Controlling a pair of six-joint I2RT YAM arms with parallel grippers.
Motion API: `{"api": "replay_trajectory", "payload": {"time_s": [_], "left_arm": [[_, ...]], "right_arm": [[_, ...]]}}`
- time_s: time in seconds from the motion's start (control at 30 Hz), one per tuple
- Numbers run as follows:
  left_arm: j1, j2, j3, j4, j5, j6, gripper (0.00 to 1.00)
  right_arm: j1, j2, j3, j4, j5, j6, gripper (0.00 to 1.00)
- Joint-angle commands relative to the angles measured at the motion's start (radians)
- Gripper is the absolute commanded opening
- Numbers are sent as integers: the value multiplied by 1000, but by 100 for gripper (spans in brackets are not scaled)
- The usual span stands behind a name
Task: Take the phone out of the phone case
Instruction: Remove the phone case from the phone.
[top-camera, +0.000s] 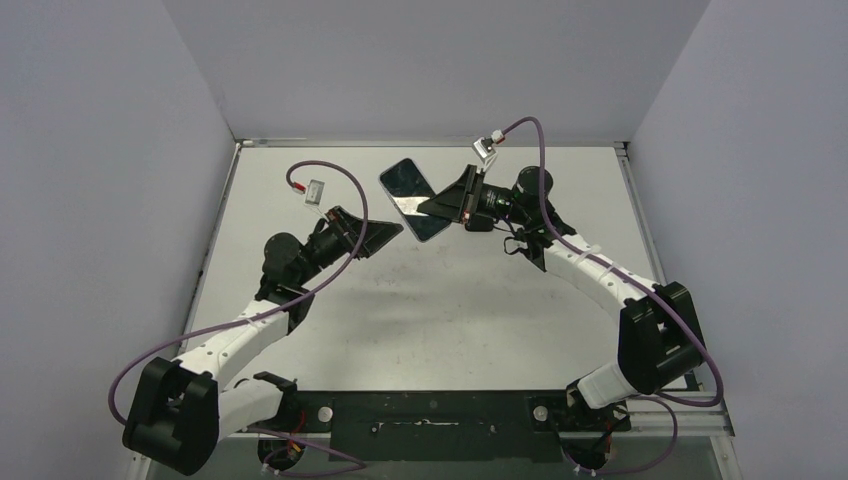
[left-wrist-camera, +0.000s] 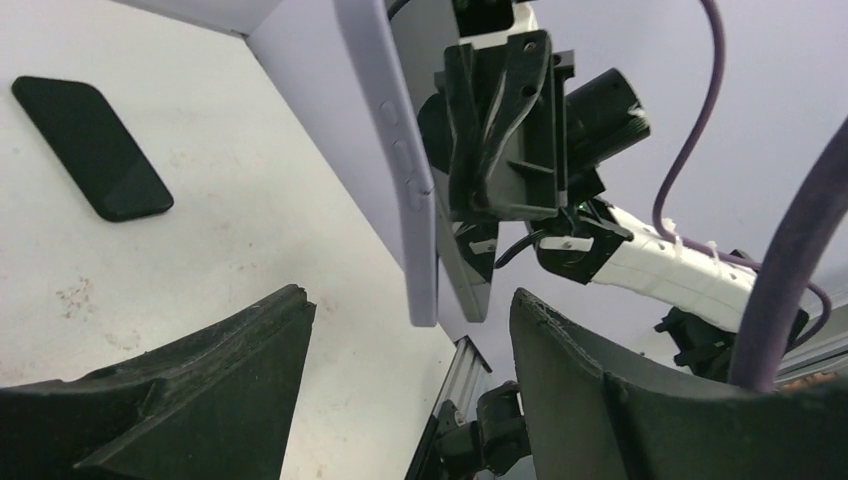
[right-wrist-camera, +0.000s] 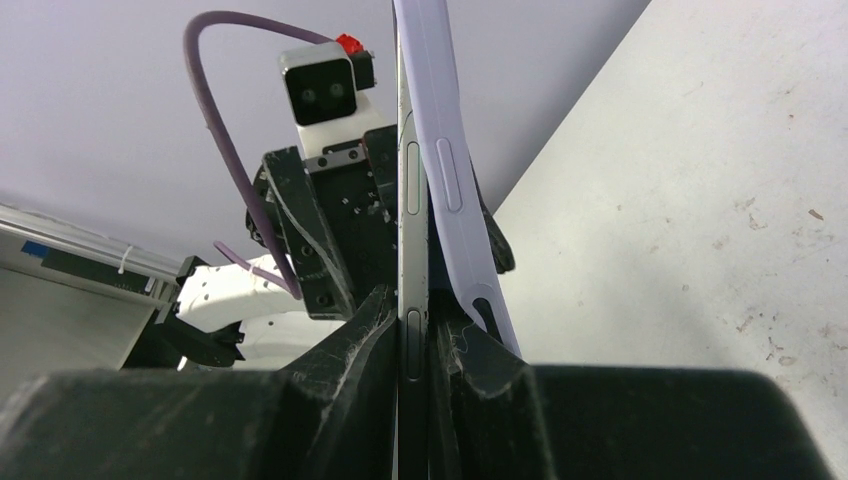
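Observation:
My right gripper (top-camera: 432, 207) is shut on a grey-edged phone (right-wrist-camera: 412, 200) and holds it roughly flat above the table. Its lavender case (right-wrist-camera: 440, 150) is peeled away from the phone at the gripped end, and one finger (right-wrist-camera: 470, 350) sits between phone and case. From above, the phone shows as a broad dark screen with a pale reflection (top-camera: 408, 207). My left gripper (top-camera: 385, 230) is open and empty. In the left wrist view its fingers (left-wrist-camera: 220, 370) stand just short of the case's free end (left-wrist-camera: 424, 290), with the phone (left-wrist-camera: 470, 270) behind.
A black phone-shaped slab (top-camera: 405, 178) lies flat on the white table to the right of the held phone; it also shows in the left wrist view (left-wrist-camera: 90, 148). The table's back wall (top-camera: 430, 70) and side walls stand close by. The right arm's purple cable (left-wrist-camera: 700, 120) loops nearby.

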Motion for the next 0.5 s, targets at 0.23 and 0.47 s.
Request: {"api": "replay_trajectory", "payload": {"time_s": [0.23,0.47], "left_arm": [[-60,24,0,4,-33,95,69],[-96,100,41,45,-50,96,67]], "right_arm": [[3,-67,-10,158,63,58,0],[15,-70,-16,160,67,59,1]]}}
